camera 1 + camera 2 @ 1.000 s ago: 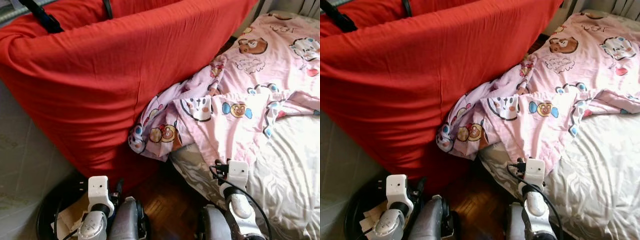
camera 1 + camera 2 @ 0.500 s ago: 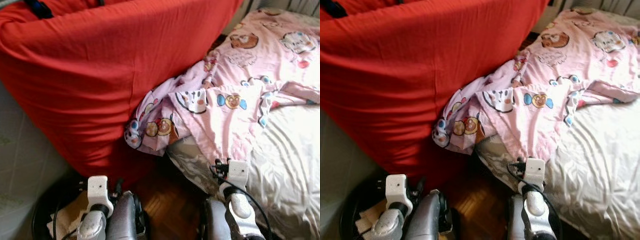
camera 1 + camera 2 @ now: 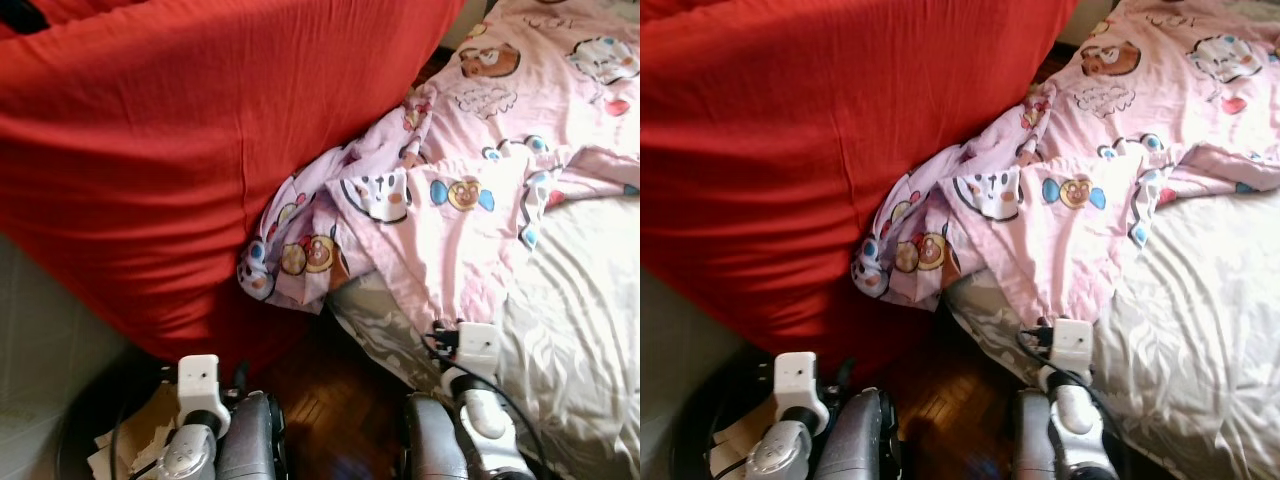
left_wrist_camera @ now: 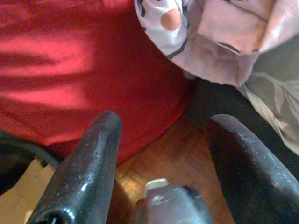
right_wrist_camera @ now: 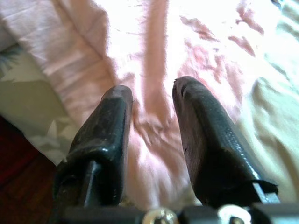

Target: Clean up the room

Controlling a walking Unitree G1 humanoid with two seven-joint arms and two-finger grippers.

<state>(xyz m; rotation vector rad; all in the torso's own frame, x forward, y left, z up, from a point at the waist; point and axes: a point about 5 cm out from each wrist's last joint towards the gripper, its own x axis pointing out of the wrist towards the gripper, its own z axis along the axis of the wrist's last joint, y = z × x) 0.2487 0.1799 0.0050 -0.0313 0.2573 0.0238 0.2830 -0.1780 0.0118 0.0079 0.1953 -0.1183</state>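
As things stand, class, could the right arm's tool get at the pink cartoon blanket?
Probably yes: the right tool points, fingers apart, at the pink blanket, with nothing between them.

Left hand [image 4: 161, 158] and right hand [image 5: 152, 116] low, fingers apart.

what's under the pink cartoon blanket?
The pink cartoon blanket lies over a pale patterned sheet on the bed; its corner hangs off the edge against the red bedding. Anything else beneath it is covered. The right hand points at its hem, open.
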